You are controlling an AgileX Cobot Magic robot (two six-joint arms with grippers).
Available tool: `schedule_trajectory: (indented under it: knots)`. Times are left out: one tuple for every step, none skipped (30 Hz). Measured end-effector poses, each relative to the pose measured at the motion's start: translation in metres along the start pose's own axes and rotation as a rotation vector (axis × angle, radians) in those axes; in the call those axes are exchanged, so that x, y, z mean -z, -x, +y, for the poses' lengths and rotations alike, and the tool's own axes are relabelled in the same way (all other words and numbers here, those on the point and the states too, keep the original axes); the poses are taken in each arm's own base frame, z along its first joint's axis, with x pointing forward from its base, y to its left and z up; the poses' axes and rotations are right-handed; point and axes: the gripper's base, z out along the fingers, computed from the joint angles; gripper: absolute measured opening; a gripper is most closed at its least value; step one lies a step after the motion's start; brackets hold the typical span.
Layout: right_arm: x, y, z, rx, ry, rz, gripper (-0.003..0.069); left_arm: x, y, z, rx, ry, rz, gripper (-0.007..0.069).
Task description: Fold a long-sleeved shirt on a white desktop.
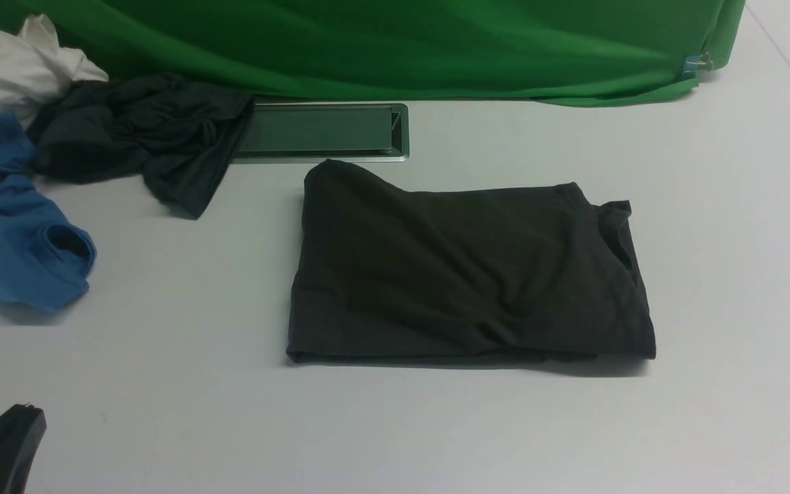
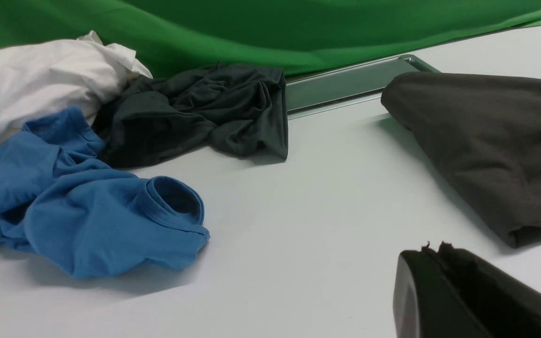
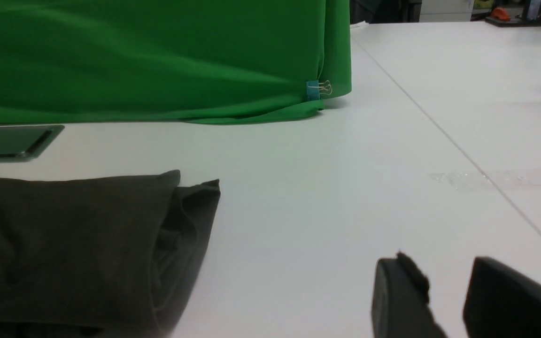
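Note:
The long-sleeved shirt [image 1: 463, 274] lies folded into a dark brownish-black rectangle in the middle of the white desktop [image 1: 724, 261]. Its edge also shows in the left wrist view [image 2: 496, 141] and its folded end in the right wrist view [image 3: 78, 249]. My left gripper [image 1: 25, 412] sits at the near left corner, well apart from the shirt, its jaws shut with nothing between them [image 2: 435, 249]. My right gripper [image 3: 444, 272] hovers over bare desktop to the right of the shirt, jaws apart and empty; it is out of the front view.
A crumpled dark grey garment [image 1: 148, 137], a bright blue shirt [image 1: 11, 226] and a white cloth [image 1: 11, 68] are piled at the far left. A silver-framed hatch [image 1: 319, 130] sits behind the shirt. A green backdrop [image 1: 381, 41] runs along the back.

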Motion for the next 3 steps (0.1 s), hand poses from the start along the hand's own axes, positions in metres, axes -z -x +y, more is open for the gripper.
schedule_trajectory:
  knots:
    - [0.0000,0.0000,0.0000,0.000,0.000,0.000,0.0240,0.0000,0.0000,0.0000,0.000,0.000,0.000,0.0036]
    - [0.0000,0.0000,0.0000,0.000,0.000,0.000,0.0240,0.0000,0.0000,0.0000,0.000,0.000,0.000,0.0036]
    - [0.0000,0.0000,0.0000,0.000,0.000,0.000,0.0240,0.0000,0.0000,0.0000,0.000,0.000,0.000,0.0036]
